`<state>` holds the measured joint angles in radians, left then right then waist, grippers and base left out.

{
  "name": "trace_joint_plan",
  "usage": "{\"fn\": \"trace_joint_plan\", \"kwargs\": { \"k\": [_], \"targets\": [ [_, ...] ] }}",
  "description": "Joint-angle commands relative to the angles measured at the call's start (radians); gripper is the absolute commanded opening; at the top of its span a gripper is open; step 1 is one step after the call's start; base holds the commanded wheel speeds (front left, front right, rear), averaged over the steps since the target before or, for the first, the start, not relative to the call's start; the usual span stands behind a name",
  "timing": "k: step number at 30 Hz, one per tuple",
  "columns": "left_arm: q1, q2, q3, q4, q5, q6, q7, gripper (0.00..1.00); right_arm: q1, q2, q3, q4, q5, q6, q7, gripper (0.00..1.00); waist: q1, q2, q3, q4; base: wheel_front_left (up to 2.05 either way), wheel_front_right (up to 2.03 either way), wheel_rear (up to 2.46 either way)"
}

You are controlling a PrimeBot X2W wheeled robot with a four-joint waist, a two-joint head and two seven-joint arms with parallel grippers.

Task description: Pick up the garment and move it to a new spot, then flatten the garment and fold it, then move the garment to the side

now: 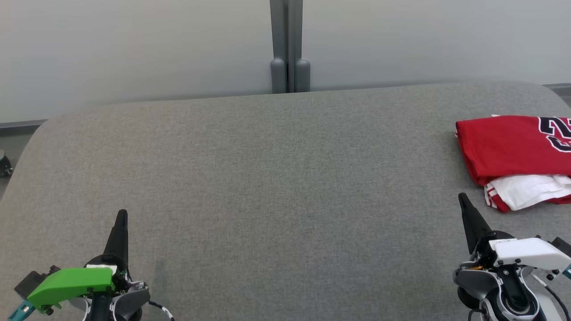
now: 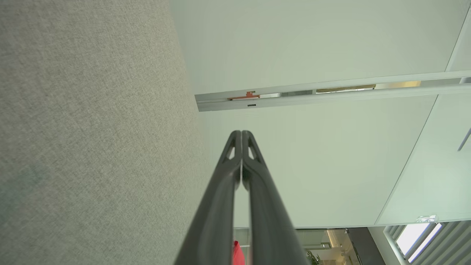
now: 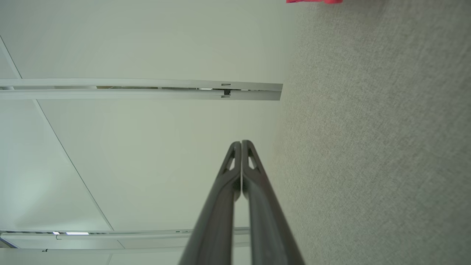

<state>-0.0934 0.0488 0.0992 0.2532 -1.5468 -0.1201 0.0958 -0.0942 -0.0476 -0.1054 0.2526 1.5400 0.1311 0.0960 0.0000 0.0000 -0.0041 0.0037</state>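
The garment is a red jersey with black and white lettering and white trim, folded into a compact pile at the right edge of the grey table. A thin red sliver of the garment shows at the top of the right wrist view. My right gripper is shut and empty at the lower right, its tip a short way to the left of the pile and below it, apart from the cloth. My left gripper is shut and empty at the lower left, far from the garment. Both wrist views show fingertips pressed together.
The grey fabric table has rounded far corners and ends at a pale wall with a grey vertical post at the back middle. A dark object sits past the table's left edge.
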Motion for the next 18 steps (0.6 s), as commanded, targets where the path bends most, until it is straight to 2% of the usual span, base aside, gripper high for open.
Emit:
{"fn": "trace_joint_plan", "kwargs": {
  "k": [1,10,18],
  "targets": [
    [-0.016,0.003,0.008,-0.006,-0.016,-0.007,0.007,0.00,-0.016,-0.004,-0.004,-0.008,0.019,-0.001,0.006,0.00,0.0000,0.0000,0.001,0.000,0.00,0.00,0.00],
    [-0.024,0.003,0.019,-0.010,-0.071,-0.014,0.022,0.00,-0.018,-0.004,-0.011,-0.011,0.078,-0.001,0.022,0.00,0.0000,0.0000,0.007,-0.004,0.00,0.00,0.00],
    [-0.021,0.003,0.018,-0.009,-0.068,-0.014,0.022,0.00,-0.018,-0.004,-0.011,-0.011,0.076,-0.001,0.022,0.00,0.0000,0.0000,0.007,-0.004,0.00,0.00,0.00]
  ]
}}
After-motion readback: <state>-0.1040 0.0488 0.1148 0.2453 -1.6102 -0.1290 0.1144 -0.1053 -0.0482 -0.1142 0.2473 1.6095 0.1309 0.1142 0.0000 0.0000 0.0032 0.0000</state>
